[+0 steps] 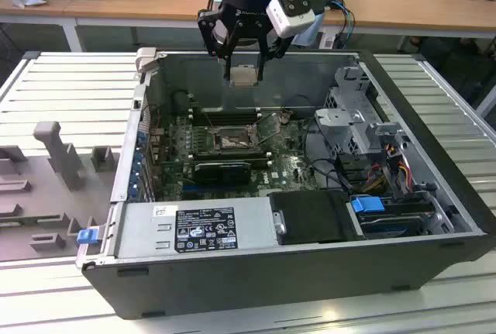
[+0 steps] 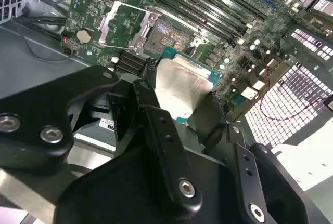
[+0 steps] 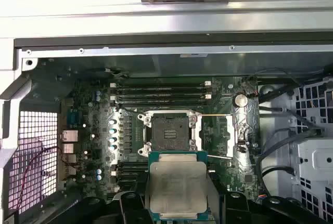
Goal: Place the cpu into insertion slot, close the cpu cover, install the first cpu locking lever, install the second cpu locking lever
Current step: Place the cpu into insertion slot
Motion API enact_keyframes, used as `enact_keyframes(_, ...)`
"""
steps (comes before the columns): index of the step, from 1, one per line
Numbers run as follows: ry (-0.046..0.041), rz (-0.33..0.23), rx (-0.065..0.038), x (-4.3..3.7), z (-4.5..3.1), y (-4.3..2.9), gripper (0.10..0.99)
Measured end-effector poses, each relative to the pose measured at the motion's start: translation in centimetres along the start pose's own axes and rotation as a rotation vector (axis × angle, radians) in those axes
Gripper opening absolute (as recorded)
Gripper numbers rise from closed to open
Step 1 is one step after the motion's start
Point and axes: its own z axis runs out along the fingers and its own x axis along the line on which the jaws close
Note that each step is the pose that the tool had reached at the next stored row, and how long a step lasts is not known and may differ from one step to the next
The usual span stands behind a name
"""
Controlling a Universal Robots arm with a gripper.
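Note:
My gripper (image 1: 244,77) hangs above the board of the open computer case (image 1: 434,163), shut on the cpu (image 1: 244,76), a flat square chip with a pale silver face. In both wrist views the cpu (image 2: 179,91) (image 3: 178,185) sits between the two black fingers (image 2: 151,99), above the green board and short of the socket. The insertion slot (image 3: 169,129) (image 2: 169,34) (image 1: 232,140) lies bare, its dark centre showing. The cpu cover (image 3: 237,130) (image 2: 117,24) is flipped open beside it. Two thin locking levers (image 3: 216,115) stand free along the socket's edges.
Long black memory slots (image 3: 161,93) run just behind the socket. A grey power supply (image 1: 194,225) fills the case's near side, and a drive cage (image 1: 364,125) with cables (image 3: 281,146) stands at the exterior view's right. Grey fixtures (image 1: 54,156) rest on the table outside.

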Motion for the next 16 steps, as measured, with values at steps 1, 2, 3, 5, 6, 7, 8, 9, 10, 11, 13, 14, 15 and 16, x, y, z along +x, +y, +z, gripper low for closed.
enact_keyframes(1,-0.0001,0.001,0.000,0.00,0.00,0.00,0.529)
enact_keyframes(2,-0.0004,0.005,0.000,0.00,0.00,0.00,0.529)
enact_keyframes(3,-0.0014,0.017,0.000,0.00,0.01,0.00,0.529)
enact_keyframes(5,-0.0039,0.042,0.000,0.00,0.05,0.00,0.529)
enact_keyframes(6,-0.0051,0.055,0.001,0.00,0.08,-0.01,0.529)
enact_keyframes(7,-0.0063,0.071,0.001,0.00,0.09,-0.01,0.529)
enact_keyframes(8,-0.0082,0.091,0.001,0.12,0.12,-0.01,0.529)
enact_keyframes(9,-0.0083,0.091,0.001,0.37,0.13,-0.02,0.529)
enact_keyframes(10,-0.0083,0.091,0.001,0.49,0.12,-0.02,0.529)
enact_keyframes(11,-0.0083,0.091,0.001,0.57,0.12,-0.02,0.529)
enact_keyframes(13,-0.0087,0.097,0.001,0.65,0.13,-0.03,0.529)
enact_keyframes(14,-0.0089,0.098,0.001,0.65,0.13,-0.03,0.529)
enact_keyframes(15,-0.0089,0.100,0.001,0.65,0.13,-0.03,0.529)
enact_keyframes(16,-0.0092,0.101,0.001,0.65,0.13,-0.03,0.529)
